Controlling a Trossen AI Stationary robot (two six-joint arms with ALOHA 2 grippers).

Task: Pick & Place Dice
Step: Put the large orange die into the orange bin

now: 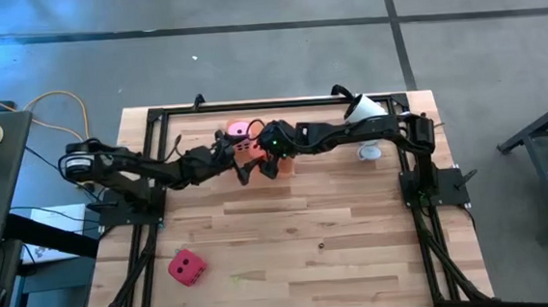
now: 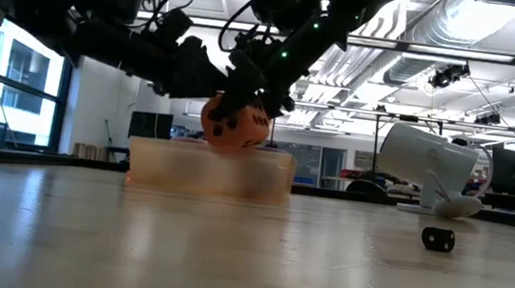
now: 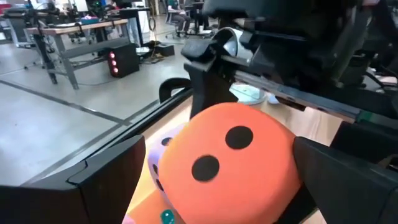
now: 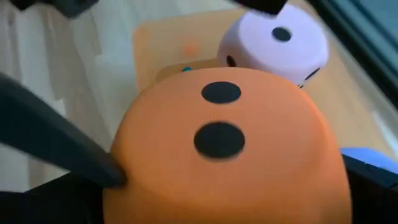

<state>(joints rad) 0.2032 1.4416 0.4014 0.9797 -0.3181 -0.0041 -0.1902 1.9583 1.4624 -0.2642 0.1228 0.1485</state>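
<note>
Two grippers meet over the translucent orange tray [image 2: 150, 166] at the table's far edge. The right gripper [image 4: 217, 186] is open around the orange die [image 4: 224, 149], just above the tray. The left gripper [image 3: 205, 180] has its fingers spread either side of that die. Lavender die [image 4: 277, 43] in the tray; pink die [image 1: 239, 130] beside; red die [image 1: 185, 267] well apart, near the front-left.

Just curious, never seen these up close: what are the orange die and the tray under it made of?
The orange die looks like soft matte foam: rounded corners, no shine, though fabric is possible. The tray seems translucent plastic, since light shows through its walls.
</note>
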